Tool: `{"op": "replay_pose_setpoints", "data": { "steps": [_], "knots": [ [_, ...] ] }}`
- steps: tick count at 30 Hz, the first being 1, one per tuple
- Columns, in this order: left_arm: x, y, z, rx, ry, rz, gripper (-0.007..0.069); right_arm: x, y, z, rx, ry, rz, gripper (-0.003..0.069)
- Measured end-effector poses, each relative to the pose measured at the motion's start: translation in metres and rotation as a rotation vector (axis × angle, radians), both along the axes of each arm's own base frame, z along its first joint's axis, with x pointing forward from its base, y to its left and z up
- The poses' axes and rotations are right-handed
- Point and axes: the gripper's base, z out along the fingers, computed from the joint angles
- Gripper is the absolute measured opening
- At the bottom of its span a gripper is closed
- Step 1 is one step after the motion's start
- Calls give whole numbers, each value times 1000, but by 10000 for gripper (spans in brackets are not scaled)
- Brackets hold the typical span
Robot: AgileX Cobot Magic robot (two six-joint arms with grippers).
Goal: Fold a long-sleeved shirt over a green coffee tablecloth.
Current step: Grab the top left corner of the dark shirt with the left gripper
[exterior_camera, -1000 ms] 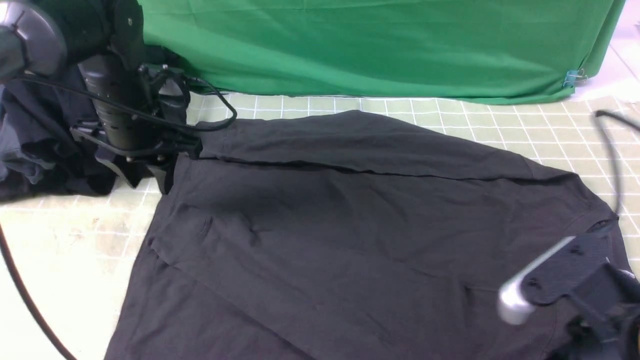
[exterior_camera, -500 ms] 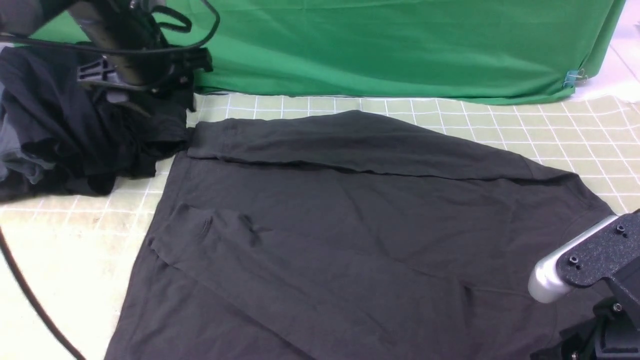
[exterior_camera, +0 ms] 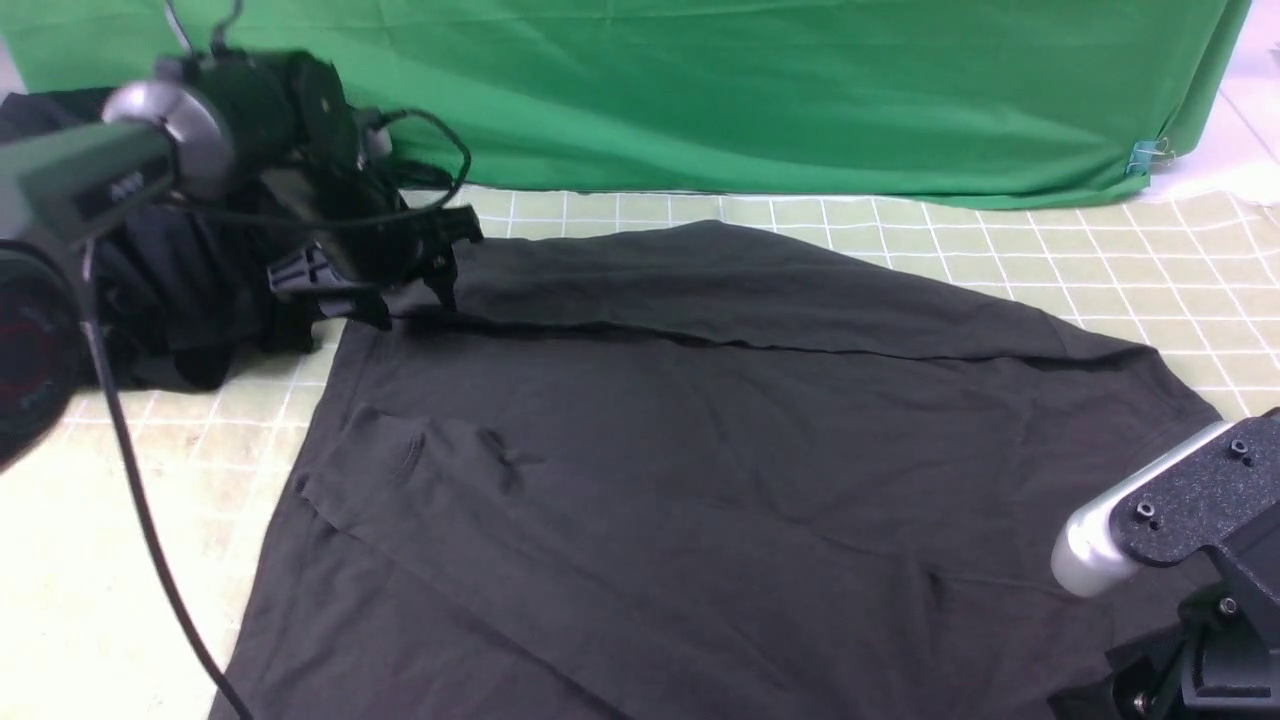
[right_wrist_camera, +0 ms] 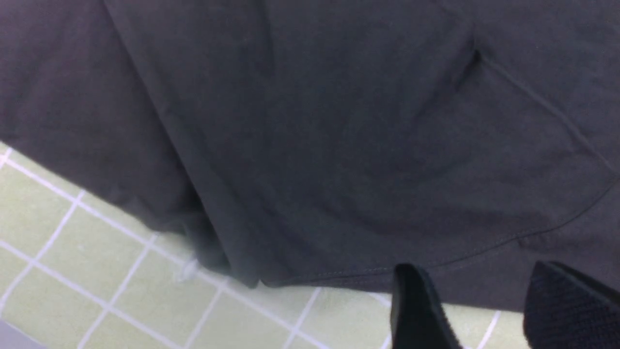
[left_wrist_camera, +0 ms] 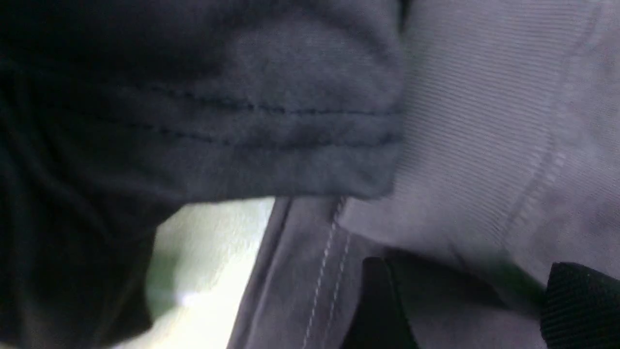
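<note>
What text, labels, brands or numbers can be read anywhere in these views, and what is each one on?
Nothing can be read for certain.
On the left arm, a short white marking: too blurred to read.
On the long-sleeved shirt: no print shows in any view.
On the green coffee tablecloth: only white grid lines, no text.

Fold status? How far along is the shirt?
Done: long-sleeved shirt lies flat on the green coffee tablecloth, both sleeves apparently laid across the body. In hand: left gripper open at the far-left corner, right gripper open at the near-right edge; neither grips yet. Remaining: folding the body itself.
</note>
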Motion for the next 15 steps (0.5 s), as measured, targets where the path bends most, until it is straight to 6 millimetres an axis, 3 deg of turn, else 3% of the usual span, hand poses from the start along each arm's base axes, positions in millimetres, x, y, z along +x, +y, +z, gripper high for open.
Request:
{"op": "replay_pose_setpoints", "data": {
  "steps": [7, 10, 11, 13, 15],
  "knots": [
    [6, -1, -7, -12, -41, 8, 395, 0, 0, 0, 0, 0, 0, 305],
    [9, -1, -8, -18, -70, 12, 267, 0, 0, 0, 0, 0, 0, 305],
    [9, -1, -8, -18, -70, 12, 257, 0, 0, 0, 0, 0, 0, 305],
    [10, -2, -9, -16, -78, 2, 93, 0, 0, 0, 0, 0, 0, 305],
    [10, -2, -9, -12, -79, -10, 59, 0, 0, 0, 0, 0, 0, 305]
  ]
}}
